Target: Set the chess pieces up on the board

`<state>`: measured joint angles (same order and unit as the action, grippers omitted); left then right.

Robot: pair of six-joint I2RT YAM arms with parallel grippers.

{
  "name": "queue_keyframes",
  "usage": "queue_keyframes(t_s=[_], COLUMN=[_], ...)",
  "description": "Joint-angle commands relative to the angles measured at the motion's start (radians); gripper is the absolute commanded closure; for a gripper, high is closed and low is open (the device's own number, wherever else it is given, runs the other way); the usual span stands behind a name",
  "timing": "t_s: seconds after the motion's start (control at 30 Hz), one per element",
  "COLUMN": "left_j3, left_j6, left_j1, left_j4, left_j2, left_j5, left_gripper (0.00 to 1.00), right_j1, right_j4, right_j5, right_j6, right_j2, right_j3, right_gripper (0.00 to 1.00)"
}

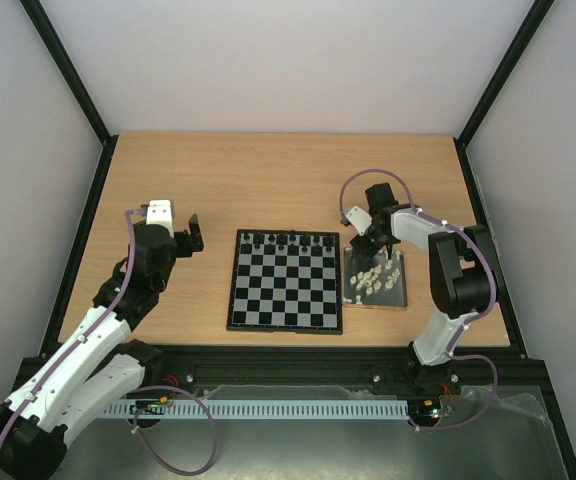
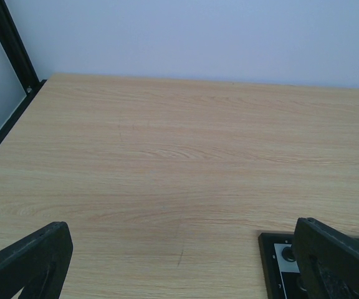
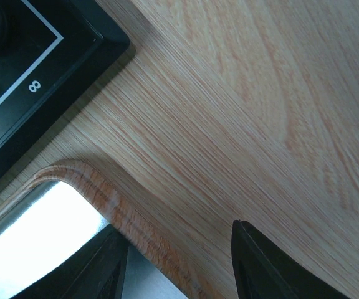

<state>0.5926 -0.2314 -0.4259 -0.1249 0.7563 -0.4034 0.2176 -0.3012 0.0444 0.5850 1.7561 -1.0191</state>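
The board [image 1: 285,281] lies in the middle of the table, with black pieces [image 1: 288,240] along its far row. The cream-white chess pieces [image 1: 371,278] lie loose in a metal tray [image 1: 404,290] just right of the board. My right gripper [image 1: 361,238] is open and empty, low over the tray's far-left corner. In the right wrist view [image 3: 179,261] it straddles the tray rim [image 3: 105,199], with the board's corner [image 3: 42,81] close by. My left gripper [image 1: 171,225] is open and empty over bare wood left of the board. The left wrist view [image 2: 186,268] shows the board's corner [image 2: 273,261].
Black frame posts [image 1: 68,80] and pale walls bound the table on three sides. A black rail [image 1: 288,360] runs along the near edge by the arm bases. Bare wood [image 1: 268,180] lies beyond the board.
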Motion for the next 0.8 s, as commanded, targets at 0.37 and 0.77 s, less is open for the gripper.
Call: queue_keyframes(t_s=[0.37,0.77], left_j3=[0.049,0.069], left_j6=[0.003,0.002], left_j1=[-0.003,-0.181], left_j4=[-0.01,-0.123], left_j2=[0.062,0.127], left_j5=[0.17,0.317], left_gripper=[0.1,0.24], right_j1=[-0.004,-0.005], right_j4=[-0.249,-0.277], right_j5=[0.124,0.148], right_j6=[-0.104,-0.144], right_j2=[-0.344,-0.432], right_j3=[0.034,0.162], right_gripper=[0.45,0.59])
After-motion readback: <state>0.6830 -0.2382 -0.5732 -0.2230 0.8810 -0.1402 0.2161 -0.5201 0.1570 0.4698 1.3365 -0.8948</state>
